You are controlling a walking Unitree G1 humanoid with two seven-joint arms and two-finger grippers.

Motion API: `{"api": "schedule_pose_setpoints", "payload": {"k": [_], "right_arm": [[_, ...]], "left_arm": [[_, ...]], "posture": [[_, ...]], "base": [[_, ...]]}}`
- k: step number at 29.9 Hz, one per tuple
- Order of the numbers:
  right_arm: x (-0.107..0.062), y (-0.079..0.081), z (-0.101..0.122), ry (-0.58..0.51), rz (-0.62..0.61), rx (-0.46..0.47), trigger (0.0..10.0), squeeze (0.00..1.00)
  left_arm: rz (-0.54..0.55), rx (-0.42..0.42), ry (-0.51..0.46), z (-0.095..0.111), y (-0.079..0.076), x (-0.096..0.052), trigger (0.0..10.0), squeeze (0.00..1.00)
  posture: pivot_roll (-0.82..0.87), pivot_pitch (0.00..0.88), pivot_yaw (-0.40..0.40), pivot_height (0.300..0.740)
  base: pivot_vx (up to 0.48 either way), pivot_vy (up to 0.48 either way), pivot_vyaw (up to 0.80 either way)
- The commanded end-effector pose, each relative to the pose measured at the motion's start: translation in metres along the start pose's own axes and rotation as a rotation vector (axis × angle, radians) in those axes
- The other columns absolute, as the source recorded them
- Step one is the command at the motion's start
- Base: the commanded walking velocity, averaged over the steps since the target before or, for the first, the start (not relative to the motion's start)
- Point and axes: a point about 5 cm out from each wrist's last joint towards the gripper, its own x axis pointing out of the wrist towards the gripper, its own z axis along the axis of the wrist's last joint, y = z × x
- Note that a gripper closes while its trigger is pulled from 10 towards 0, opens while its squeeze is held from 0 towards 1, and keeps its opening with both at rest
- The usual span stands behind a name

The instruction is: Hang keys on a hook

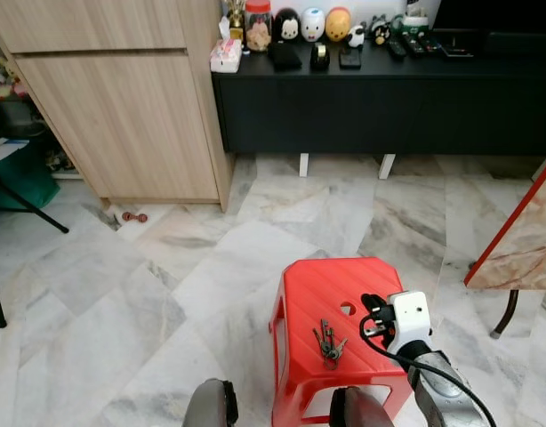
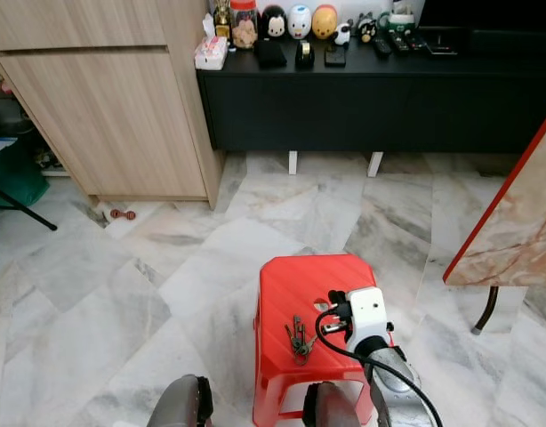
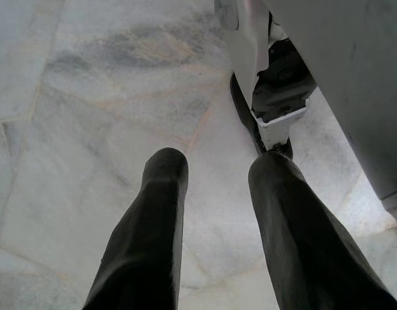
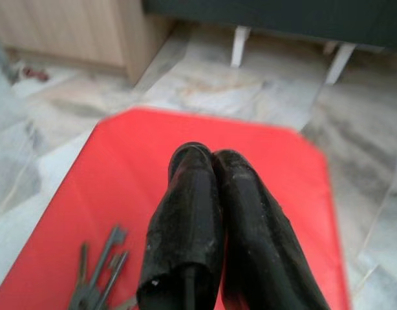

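A bunch of grey keys point(image 1: 328, 342) lies flat on the top of a red plastic stool point(image 1: 317, 289), toward its near edge. My right gripper point(image 1: 373, 307) hovers over the stool's right half, a little right of and beyond the keys. In the right wrist view its two black fingers point(image 4: 185, 194) are pressed together with nothing between them, and the keys point(image 4: 95, 278) lie beside and below them. My left gripper point(image 3: 211, 168) hangs over the marble floor with its fingers apart and empty.
A black low console point(image 1: 389, 98) with small ornaments stands along the far wall, and a wooden cabinet point(image 1: 122, 107) stands to its left. A marble-topped table with a red edge point(image 1: 522, 231) juts in on the right. A small red object point(image 1: 133, 216) lies by the cabinet.
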Motion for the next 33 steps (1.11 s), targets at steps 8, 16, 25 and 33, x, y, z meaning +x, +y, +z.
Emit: {"api": "schedule_pose_setpoints", "payload": {"k": [8,16,25,33], "right_arm": [[0.004,0.0,0.014,-0.023,-0.032,0.025,10.0,0.0],[0.004,0.003,0.016,-0.016,-0.047,0.043,10.0,0.0],[0.005,0.002,0.019,-0.015,-0.055,0.047,10.0,0.0],[0.005,-0.002,0.021,-0.016,-0.069,0.043,10.0,0.0]], "left_arm": [[-0.01,0.007,0.044,-0.007,-0.001,-0.001,10.0,0.0],[-0.015,0.013,0.048,-0.008,-0.002,-0.001,10.0,0.0],[-0.017,0.009,0.043,-0.007,-0.002,-0.001,10.0,0.0],[-0.02,0.006,0.042,-0.007,-0.002,-0.001,10.0,0.0]], "posture": [[0.04,0.006,-0.005,0.61],[0.04,0.0,-0.001,0.61],[0.04,0.0,-0.005,0.61],[0.04,0.0,-0.006,0.61]], "base": [[0.0,0.0,0.0],[0.0,0.0,0.0],[-0.134,0.0,0.0],[-0.249,0.0,0.0]]}}
